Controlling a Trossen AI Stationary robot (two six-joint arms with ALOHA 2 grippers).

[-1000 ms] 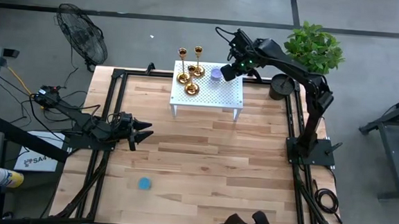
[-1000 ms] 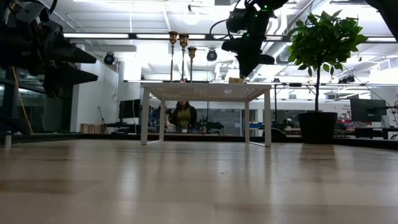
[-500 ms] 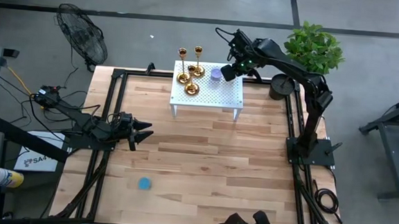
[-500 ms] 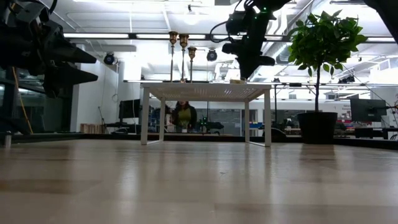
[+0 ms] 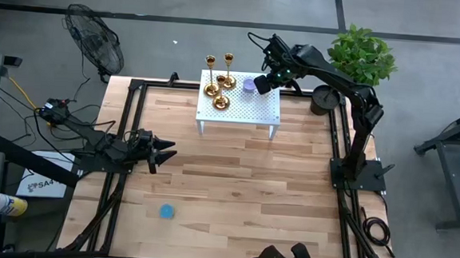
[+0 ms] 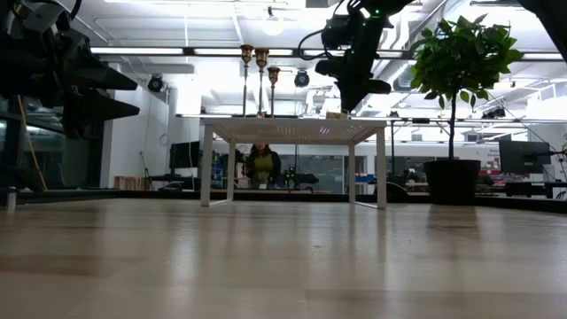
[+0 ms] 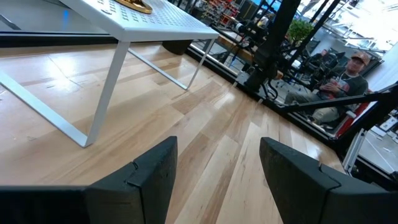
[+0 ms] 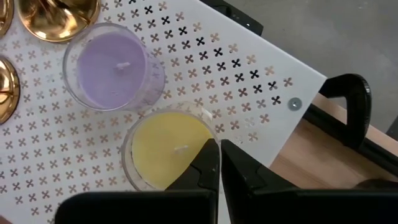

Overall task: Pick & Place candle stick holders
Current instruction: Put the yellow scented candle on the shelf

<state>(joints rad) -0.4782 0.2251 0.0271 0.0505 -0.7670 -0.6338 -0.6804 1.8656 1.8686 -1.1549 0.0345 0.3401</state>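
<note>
My right end effector [image 8: 219, 163] hangs closed above the yellow candle [image 8: 168, 151] beside the gold candle stick holders [image 5: 219, 84]; left end effector [image 7: 217, 171] open

Three candle stick holders [image 5: 219, 83] on small table [image 5: 263, 115], two candles [image 8: 115, 68] beside them

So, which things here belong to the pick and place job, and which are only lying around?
Job:
- three gold holders on the white stand
- right gripper, shut, over the yellow candle
- left gripper, open, waiting at the table's left

Lying about:
- yellow candle
- purple candle
- blue disc
- fan
- plant
</note>
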